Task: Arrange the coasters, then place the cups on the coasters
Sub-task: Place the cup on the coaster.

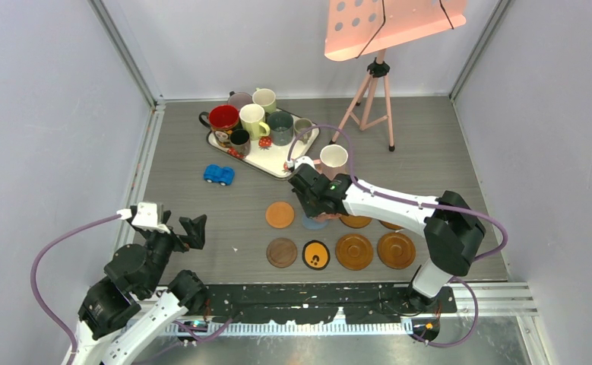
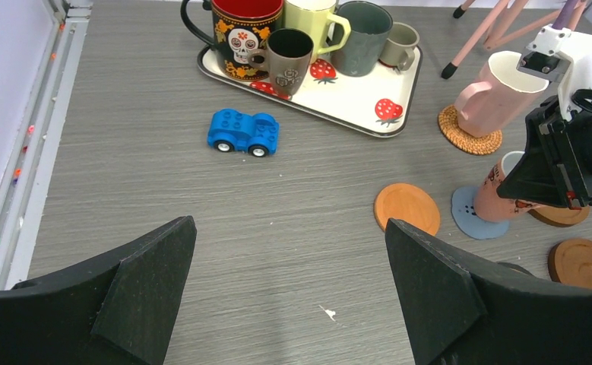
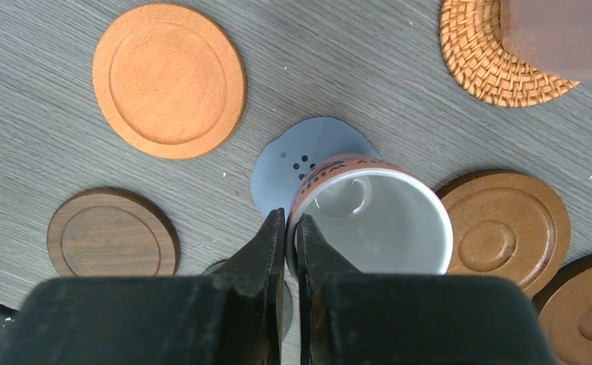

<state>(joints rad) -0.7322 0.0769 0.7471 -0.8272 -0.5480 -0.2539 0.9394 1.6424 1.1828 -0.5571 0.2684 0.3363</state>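
My right gripper (image 3: pixel 291 228) is shut on the rim of a salmon cup (image 3: pixel 384 220) with a white inside, one finger inside and one outside. The cup's base rests on the blue coaster (image 3: pixel 292 163). The left wrist view shows the same cup (image 2: pixel 498 194) on that blue coaster (image 2: pixel 471 217). Around it lie an orange coaster (image 1: pixel 280 214), a dark wood coaster (image 1: pixel 282 252), a black one with an orange centre (image 1: pixel 316 255) and four brown rimmed ones (image 1: pixel 354 251). A pink cup (image 2: pixel 494 95) stands on a wicker coaster (image 2: pixel 460 137). My left gripper (image 2: pixel 289 243) hangs open over bare table, far left.
A white strawberry-print tray (image 1: pixel 277 158) at the back holds several cups, among them a red-inside one (image 1: pixel 223 119). A blue toy car (image 1: pixel 219 174) sits in front of it. A pink tripod (image 1: pixel 372 91) stands at the back right. Walls close in on three sides.
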